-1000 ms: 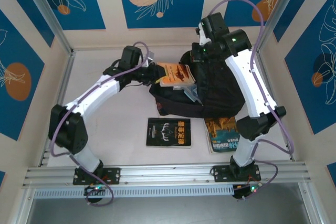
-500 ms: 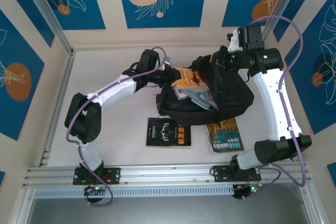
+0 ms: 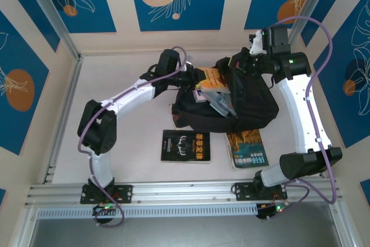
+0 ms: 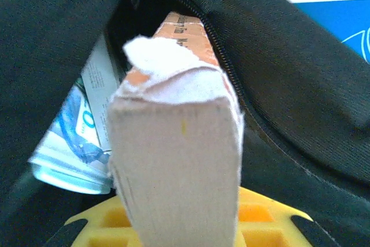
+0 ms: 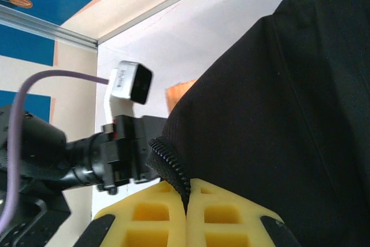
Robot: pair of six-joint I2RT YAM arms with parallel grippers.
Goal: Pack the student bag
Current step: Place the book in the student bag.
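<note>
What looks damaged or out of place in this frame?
The orange book in the left gripper, at the student bag opening, has a torn, frayed white edge on its cover. A black book and a second book lie on the table outside the bag.

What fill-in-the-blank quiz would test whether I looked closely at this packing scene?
The left end effector holds a book with an ___ cover at the student bag's opening.
The right end effector is shut on the bag's ___ edge.
A loose book on the table, clear of the bag, has a ___ cover.
Missing words: orange, zipper, black.
</note>
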